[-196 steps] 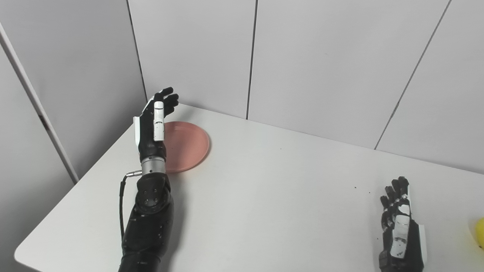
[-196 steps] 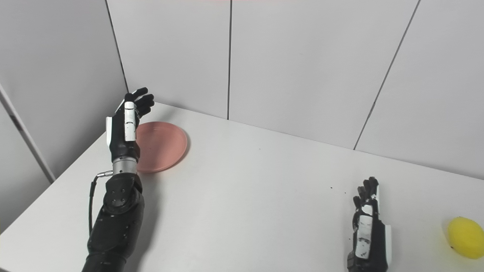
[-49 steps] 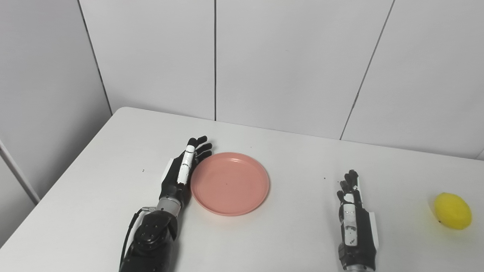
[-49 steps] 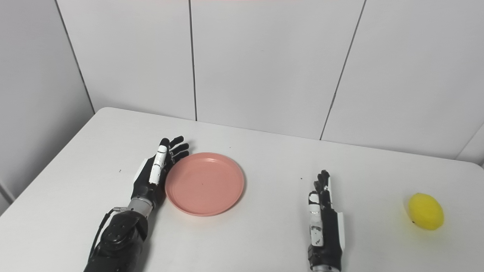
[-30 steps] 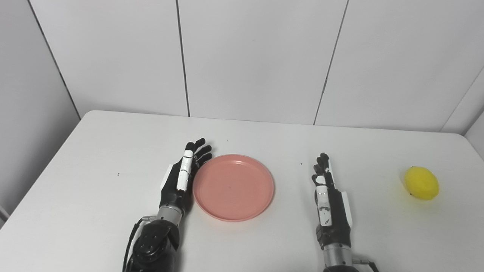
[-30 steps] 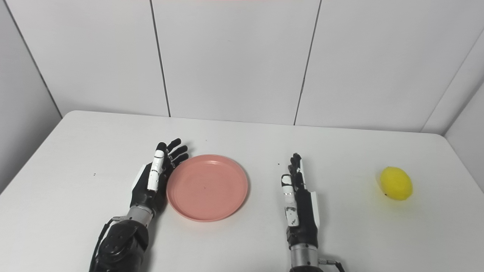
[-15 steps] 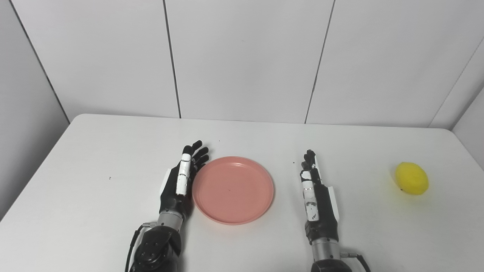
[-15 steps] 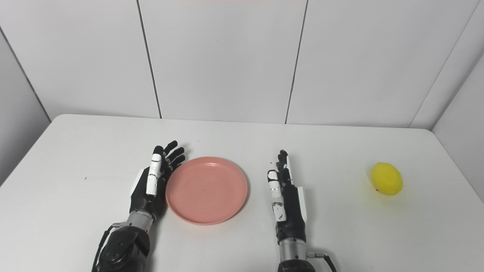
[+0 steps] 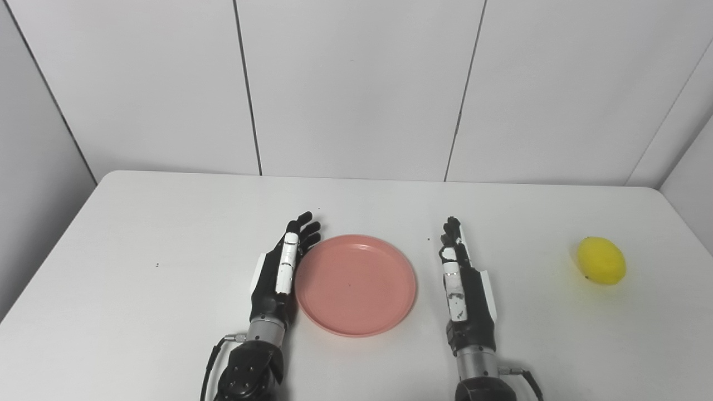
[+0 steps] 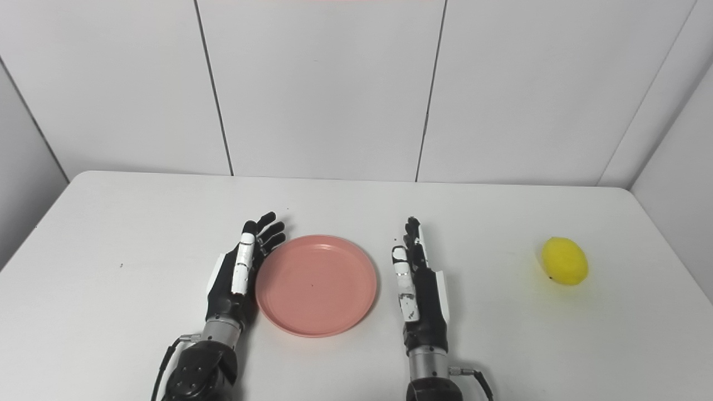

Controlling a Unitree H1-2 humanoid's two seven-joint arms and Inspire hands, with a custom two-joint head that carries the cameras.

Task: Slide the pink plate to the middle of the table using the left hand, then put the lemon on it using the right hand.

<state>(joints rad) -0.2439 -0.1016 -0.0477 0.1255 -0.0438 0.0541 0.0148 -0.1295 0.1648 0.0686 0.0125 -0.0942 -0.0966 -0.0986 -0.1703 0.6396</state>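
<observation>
The plate (image 9: pixel 355 284) is seen lying flat near the middle of the table (image 9: pixel 139 312), toward its near edge. The left hand (image 9: pixel 278 273) is set on edge against the plate's left rim, fingers slightly bent and spread, nothing held. The right hand (image 9: pixel 463 287) is placed just right of the plate, apart from its rim, also on edge with fingers straight and close together, empty. The lemon (image 9: pixel 601 260) is found far to the right, near the table's right edge, well apart from both hands.

The slide is judged close to finished, with the lemon not yet touched. Several risks are noted. If the push is carried on, the plate may be driven into the right hand and tipped or turned. If the left hand is drawn back carelessly, the rim may be caught and the plate dragged off centre. The lemon, being rounded and smooth, may be nudged by a reach from the side and rolled off the nearby right edge. A loose grasp may let it slip, and a drop from height may make it bounce or roll out of the shallow plate.
</observation>
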